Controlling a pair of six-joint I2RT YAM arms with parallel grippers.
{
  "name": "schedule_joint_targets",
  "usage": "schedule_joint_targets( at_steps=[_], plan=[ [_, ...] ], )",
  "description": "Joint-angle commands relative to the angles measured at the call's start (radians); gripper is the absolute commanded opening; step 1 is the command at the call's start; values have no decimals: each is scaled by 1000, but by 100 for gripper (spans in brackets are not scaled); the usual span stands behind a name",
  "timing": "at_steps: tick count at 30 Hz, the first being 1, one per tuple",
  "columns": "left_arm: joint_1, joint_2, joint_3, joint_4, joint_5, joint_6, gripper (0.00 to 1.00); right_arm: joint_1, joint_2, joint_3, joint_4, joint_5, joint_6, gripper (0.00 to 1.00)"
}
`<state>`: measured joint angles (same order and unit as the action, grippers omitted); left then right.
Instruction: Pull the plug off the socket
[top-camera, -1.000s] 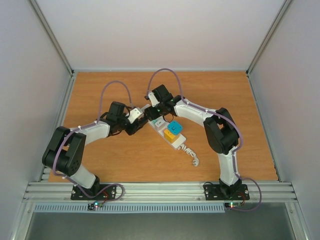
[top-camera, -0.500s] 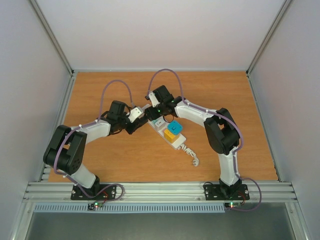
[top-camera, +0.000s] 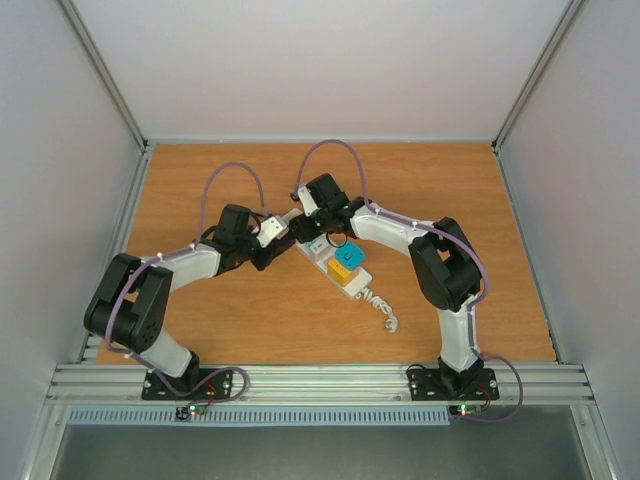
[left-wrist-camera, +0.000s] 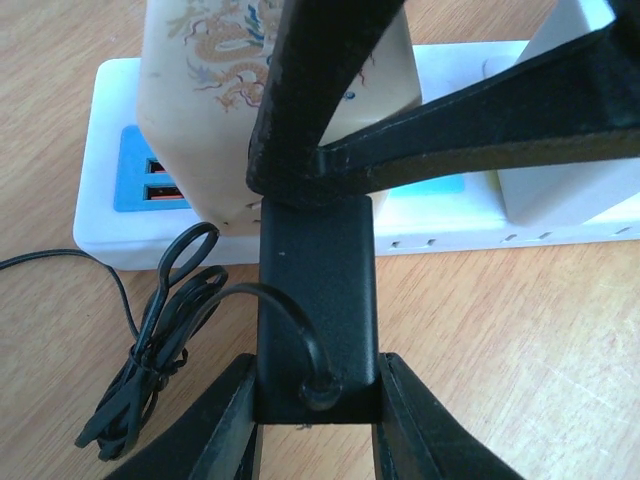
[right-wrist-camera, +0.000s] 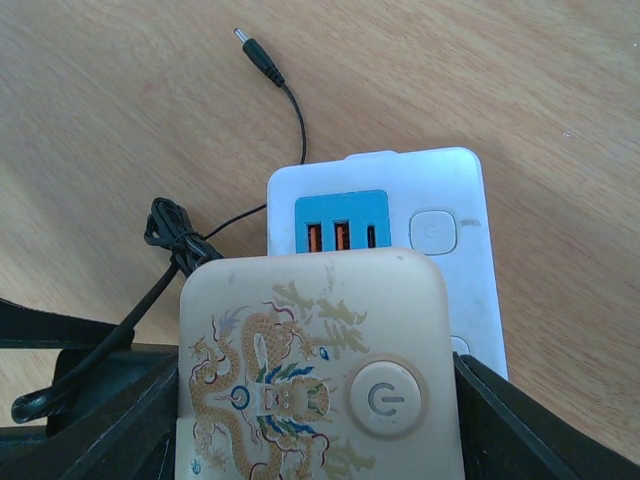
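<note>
The power strip lies flat on the bench, near the middle. Seen from above, its long axis runs on a diagonal from far-left to near-right. The end with the blue USB panel points far-left. The short white cord curls off the near-right end. A blue plug and a yellow plug sit in the near-right half.

Both hands meet at the far-left end. The left hand is clamped on the black adapter, a finger pressed against each side at the end where the cable leaves it. The adapter's far end meets the side of the cream dragon-patterned adapter. Whether its prongs are seated cannot be told.

The thin black cable lies bunched on the bench beside the strip. Its barrel connector lies free, beyond the USB end.

The right hand is over the cream adapter, with a finger close against each flank, so it appears closed on it. The cream adapter stands on the strip just behind the USB panel.
</note>
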<state>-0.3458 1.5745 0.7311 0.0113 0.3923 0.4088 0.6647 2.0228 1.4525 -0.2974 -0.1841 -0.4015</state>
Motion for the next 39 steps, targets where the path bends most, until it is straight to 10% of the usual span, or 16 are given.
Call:
schedule_joint_targets(
  at_steps=[1,39],
  plan=[
    [-1,-54,-48,-5,-5,33,11,-22,32,-47,-71,80,-2,35],
    [8,-168,-104,-79,-54,87,9,-22,22,-99,-17,125,-16,32]
  ],
)
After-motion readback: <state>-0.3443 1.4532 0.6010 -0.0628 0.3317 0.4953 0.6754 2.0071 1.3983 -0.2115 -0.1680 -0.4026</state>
